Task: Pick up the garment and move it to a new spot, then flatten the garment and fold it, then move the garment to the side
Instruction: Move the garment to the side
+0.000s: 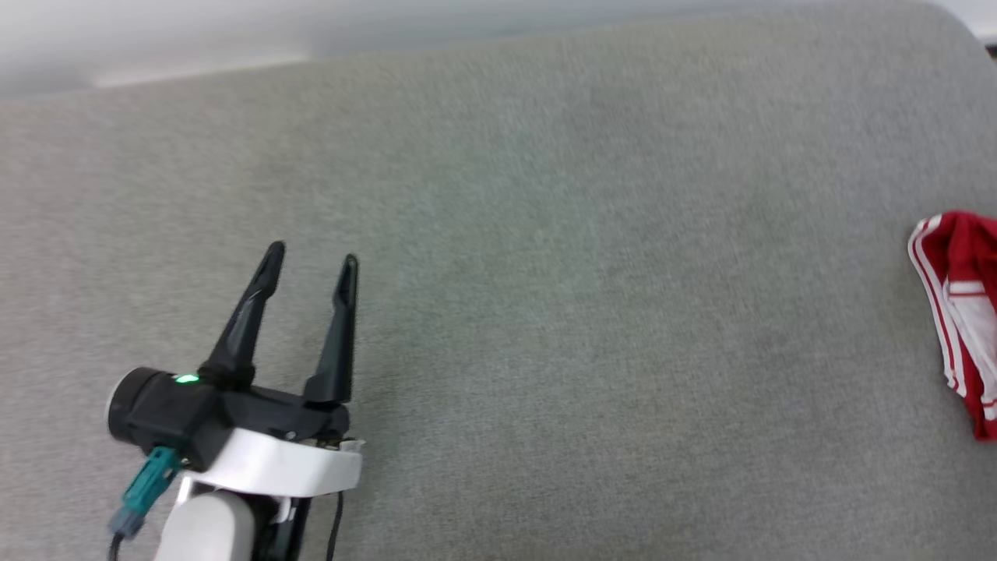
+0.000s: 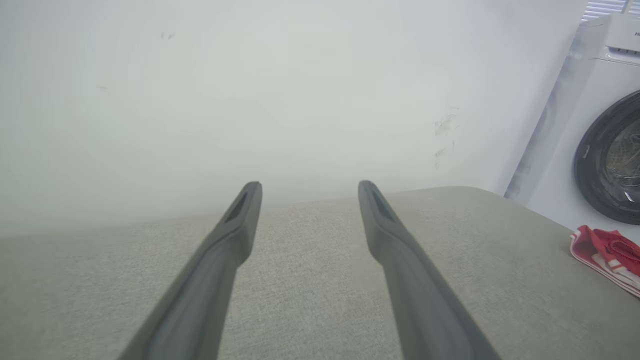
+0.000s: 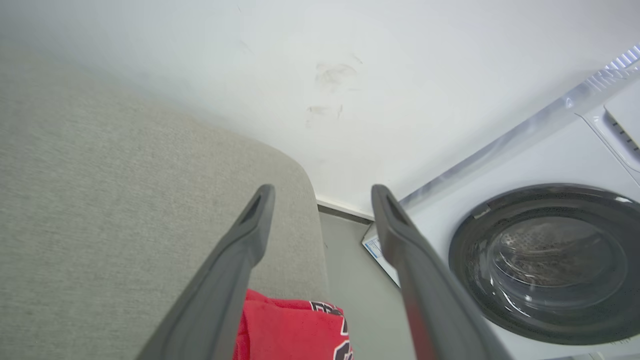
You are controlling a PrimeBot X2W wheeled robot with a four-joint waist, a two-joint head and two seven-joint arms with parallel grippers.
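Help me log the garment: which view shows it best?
Head view: the garment lies cropped at the right edge, striped trim clear. Left wrist view shows a small distant corner; right wrist view, a red lettered patch.

Light is bright, flat and diffuse; you get only faint, soft shadow on the grey cushion (image 1: 545, 327). Head view: its far edge smears into a washed-out wall (image 1: 234, 31). Wrist views: fingers (image 2: 200, 290) blur toward the bottom edge. Milky haze veils the left one. The washing machine (image 3: 545, 260) bows at the right edge.
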